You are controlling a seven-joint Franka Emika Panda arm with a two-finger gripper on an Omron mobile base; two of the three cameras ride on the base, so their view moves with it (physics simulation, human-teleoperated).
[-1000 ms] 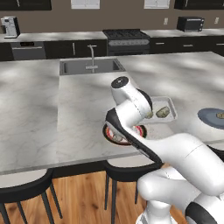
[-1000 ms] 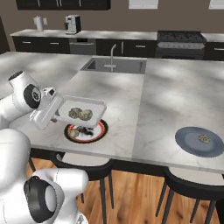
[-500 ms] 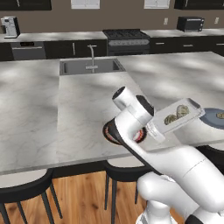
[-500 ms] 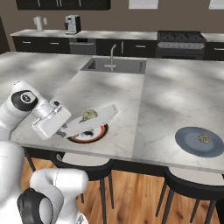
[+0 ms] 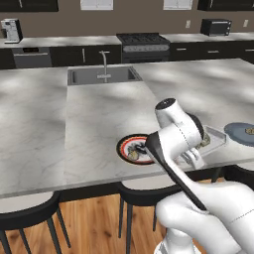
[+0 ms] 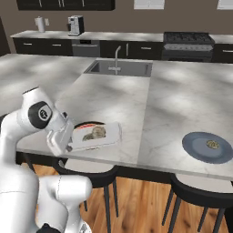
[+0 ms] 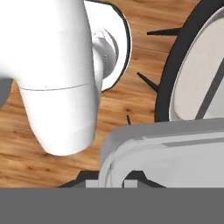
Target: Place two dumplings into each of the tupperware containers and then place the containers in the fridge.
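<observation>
My gripper [image 6: 69, 142] is shut on the left rim of a white tupperware container [image 6: 103, 136], held level just above the counter's near edge. Two olive-beige dumplings [image 6: 94, 133] lie inside it. From the left base view, the container [image 5: 214, 137] pokes out from behind my arm with a dumpling [image 5: 204, 142] showing. In the hand view the container's rim [image 7: 144, 151] sits right at the fingertips, over the wood floor. Another dumpling [image 5: 133, 155] rests on the black-and-red plate [image 5: 130, 144]. The fridge is out of view.
A blue-grey plate [image 6: 207, 146] holding one dumpling [image 6: 211, 144] sits at the counter's right. The sink [image 6: 119, 68] with its faucet is at the far side. Black stools [image 6: 88, 175] stand under the counter edge, one directly below the hand [image 7: 188, 65].
The arm has pulled the container with its dumplings back and down, from over the black-and-red plate to the counter's near edge. The gripper stayed shut on it.
</observation>
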